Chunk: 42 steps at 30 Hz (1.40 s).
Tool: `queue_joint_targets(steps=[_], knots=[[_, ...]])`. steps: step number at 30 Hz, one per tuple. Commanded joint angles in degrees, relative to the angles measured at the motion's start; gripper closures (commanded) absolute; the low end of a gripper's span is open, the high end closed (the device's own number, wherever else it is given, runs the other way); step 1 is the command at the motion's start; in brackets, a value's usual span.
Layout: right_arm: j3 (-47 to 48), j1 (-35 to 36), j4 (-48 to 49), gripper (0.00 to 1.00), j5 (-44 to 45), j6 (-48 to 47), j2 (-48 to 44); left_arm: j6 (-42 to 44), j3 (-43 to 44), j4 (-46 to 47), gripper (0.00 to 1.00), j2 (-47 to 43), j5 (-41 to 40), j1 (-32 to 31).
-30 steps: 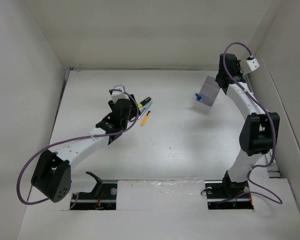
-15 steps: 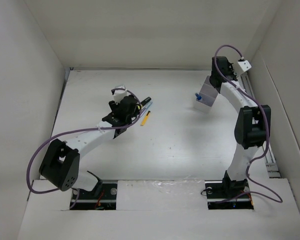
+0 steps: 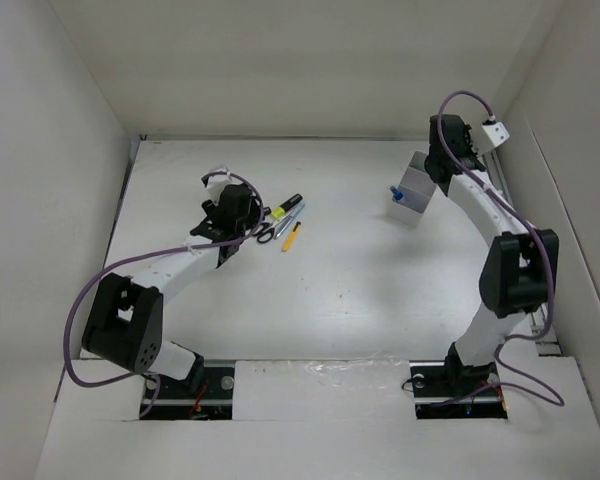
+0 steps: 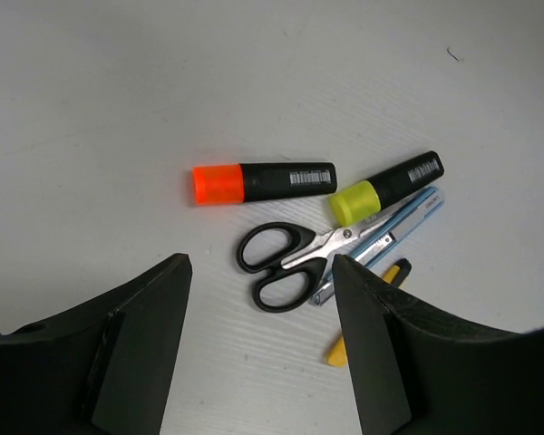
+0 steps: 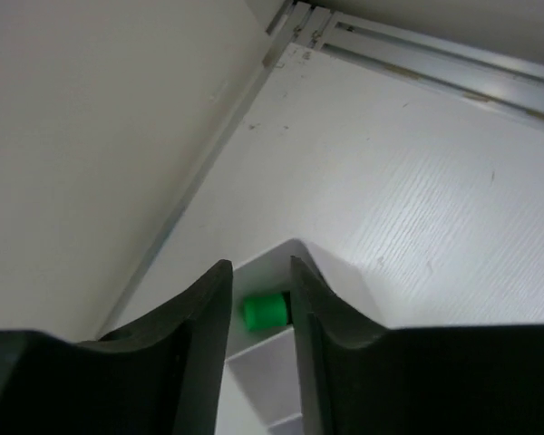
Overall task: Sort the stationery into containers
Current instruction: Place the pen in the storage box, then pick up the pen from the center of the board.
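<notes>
The stationery lies in a cluster left of centre [image 3: 280, 218]. In the left wrist view it shows as an orange-tipped marker [image 4: 263, 182], a yellow-green and black highlighter [image 4: 386, 187], black-handled scissors [image 4: 286, 261], a silver-blue pen [image 4: 401, 224] and a yellow stick [image 4: 367, 317]. My left gripper [image 3: 223, 203] [image 4: 261, 265] is open and empty, above and just left of the scissors. The translucent tray [image 3: 416, 188] [image 5: 286, 252] stands at the back right, with the blue-capped bottle [image 3: 396, 194] at its left side. My right gripper [image 3: 433, 165] [image 5: 257, 274] hovers over the tray's end compartment, jaws a little apart. A green-capped highlighter [image 5: 265, 311] lies in that compartment below them.
White walls enclose the table on the left, back and right. A metal rail [image 5: 435, 63] runs along the right wall's foot close to the tray. Both arm bases sit at the near edge.
My left gripper has swung left and back, uncovering the scissors. My right gripper has shifted slightly above the tray. The stationery has not moved.
</notes>
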Motion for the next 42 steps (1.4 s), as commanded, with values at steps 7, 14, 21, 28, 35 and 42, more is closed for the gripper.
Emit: queue_joint_targets(steps=[7,14,21,28,35,42], knots=[[-17.8,6.9,7.5,1.00,-12.5,3.7,-21.6,-6.2,-0.5,0.2,0.45,-2.3,-2.3,-0.2],[-25.3,10.0,7.5,0.99,-19.4,4.3,-28.2,7.5,7.7,-0.6,0.77,7.1,6.2,-0.2],[-28.8,10.0,8.1,0.92,-23.0,2.2,-31.0,18.5,14.7,0.4,0.65,16.6,11.5,-3.8],[-31.0,7.4,10.2,0.74,-30.6,2.2,-31.6,22.9,22.0,-3.3,0.62,23.7,10.1,-5.6],[-31.6,6.4,10.7,0.62,-34.0,2.2,-31.6,24.9,31.2,-9.9,0.59,31.7,7.9,-5.6],[-31.6,5.8,10.7,0.62,-35.8,1.7,-31.6,28.0,39.1,-16.3,0.55,37.1,6.8,-5.6]])
